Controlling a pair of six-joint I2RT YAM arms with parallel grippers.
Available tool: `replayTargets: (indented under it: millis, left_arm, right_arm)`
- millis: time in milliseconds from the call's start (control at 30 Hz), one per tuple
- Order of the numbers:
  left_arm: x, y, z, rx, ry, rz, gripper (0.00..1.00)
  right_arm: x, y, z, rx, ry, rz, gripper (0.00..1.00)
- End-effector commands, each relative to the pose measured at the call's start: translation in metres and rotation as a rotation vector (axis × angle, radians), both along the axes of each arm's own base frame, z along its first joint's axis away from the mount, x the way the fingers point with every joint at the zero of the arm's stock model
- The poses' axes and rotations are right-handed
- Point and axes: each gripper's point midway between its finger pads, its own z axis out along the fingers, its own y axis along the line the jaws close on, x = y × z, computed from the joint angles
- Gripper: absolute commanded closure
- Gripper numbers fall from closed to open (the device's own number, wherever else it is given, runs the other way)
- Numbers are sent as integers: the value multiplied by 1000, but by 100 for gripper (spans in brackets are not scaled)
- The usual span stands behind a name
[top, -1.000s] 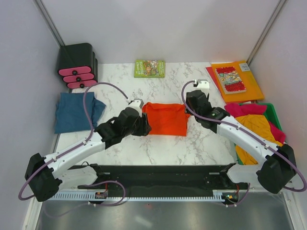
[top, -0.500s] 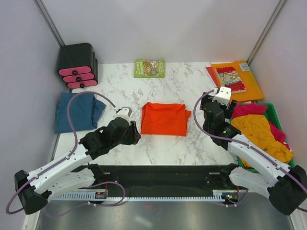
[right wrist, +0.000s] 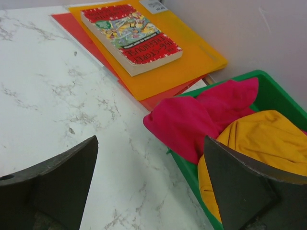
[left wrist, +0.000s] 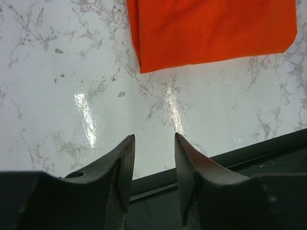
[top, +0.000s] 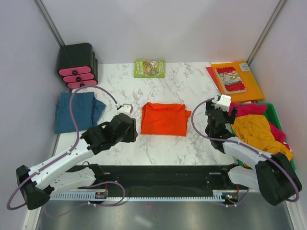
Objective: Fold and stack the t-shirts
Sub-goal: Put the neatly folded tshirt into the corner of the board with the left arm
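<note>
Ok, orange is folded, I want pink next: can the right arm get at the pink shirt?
Probably yes: its open end effector faces the pink shirt, draped over the bin rim, nothing between.

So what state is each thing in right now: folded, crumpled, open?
orange-red t-shirt: folded flat.
teal-blue t-shirt: laid down, rumpled.
magenta-pink t-shirt: crumpled, spilling over the rim of the green bin.
mustard-yellow t-shirt: crumpled in the green bin.
left gripper: partly open, empty.
right gripper: wide open, empty.
drawer unit: drawers shut.
</note>
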Motion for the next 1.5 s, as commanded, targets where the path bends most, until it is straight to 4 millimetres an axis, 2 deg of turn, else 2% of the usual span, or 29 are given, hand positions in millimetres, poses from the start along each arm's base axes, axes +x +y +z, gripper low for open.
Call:
replayTargets:
  millis: [0, 167, 233, 300, 333, 400, 433, 500, 533, 567, 600, 733, 767, 800, 833, 867, 900, 933, 967, 1033, 1133, 1167, 1233, 1267, 1300, 1367, 1400, 1433, 1467]
  left_arm:
    - [13, 4, 11, 61, -44, 24, 55]
    - [18, 3, 17, 57, -60, 45, 54]
    - [21, 4, 22, 58, -76, 49, 54]
    - [27, 11, 29, 66, -111, 93, 52]
    - [33, 17, 32, 65, -130, 127, 52]
    - [52, 25, 40, 45, -207, 182, 51]
    - [66, 42, 41, 77, -239, 225, 51]
    - [90, 57, 38, 65, -264, 286, 51]
    - [105, 80, 35, 95, -272, 353, 51]
    - [113, 85, 33, 122, -293, 365, 51]
    - [133, 96, 29, 211, -372, 397, 51]
    - [167, 120, -1, 329, -424, 415, 52]
    - [173, 118, -8, 306, -415, 392, 53]
    - [176, 130, -20, 322, -399, 400, 55]
    - [185, 133, -16, 292, -449, 430, 64]
    - [180, 138, -29, 287, -454, 439, 65]
    - [180, 151, -31, 303, -482, 441, 65]
    - [181, 154, -25, 281, -544, 433, 63]
    - [180, 147, -29, 229, -608, 371, 61]
    - [181, 151, -28, 281, -670, 328, 59]
    - [185, 145, -25, 276, -751, 281, 54]
    - [189, 143, -37, 284, -710, 267, 54]
    - [186, 149, -44, 278, -745, 307, 50]
    - [189, 157, -38, 280, -769, 358, 50]
    - [189, 164, -52, 270, -694, 375, 50]
    - [185, 168, -52, 263, -711, 391, 46]
    - [183, 173, -44, 235, -745, 434, 41]
    - [179, 180, -45, 227, -745, 464, 1]
    - [178, 181, -47, 228, -742, 456, 0]
  right_arm:
    - [15, 0, -12, 54, -82, 18, 2]
    - [29, 1, -26, 39, -55, -7, 2]
    - [23, -15, -13, 30, -66, -128, 2]
    - [22, -12, -3, 167, -89, -189, 2]
    - [17, -8, 5, 199, -27, -173, 2]
    - [18, 9, 14, 336, -62, -102, 2]
    - [15, 25, 27, 381, -90, -27, 2]
    - [11, 39, 41, 357, -105, 43, 2]
    - [10, 53, 51, 361, -112, 102, 2]
    - [10, 61, 55, 356, -104, 132, 2]
    - [7, 65, 55, 338, -75, 149, 2]
    - [-7, 107, 67, 349, -52, 299, 2]
    - [-11, 116, 67, 361, -38, 337, 2]
    - [-16, 122, 68, 386, -36, 357, 2]
    - [-25, 136, 66, 389, -17, 401, 2]
    - [-30, 142, 66, 396, -8, 421, 2]
    - [-36, 147, 64, 402, 5, 442, 2]
    - [-45, 160, 65, 397, 16, 493, 2]
    - [-49, 164, 66, 389, 17, 506, 2]
    - [-58, 168, 64, 380, 29, 533, 2]
    - [-66, 169, 63, 381, 42, 562, 2]
    - [-68, 169, 62, 382, 46, 569, 2]
    - [-73, 166, 62, 393, 46, 579, 2]
    - [-75, 166, 62, 396, 47, 590, 2]
    - [-77, 163, 62, 405, 43, 593, 2]
    - [-81, 165, 61, 414, 53, 613, 2]
    - [-83, 165, 59, 419, 58, 617, 2]
    - [-84, 165, 58, 422, 60, 620, 2]
    - [-84, 167, 56, 426, 66, 630, 2]
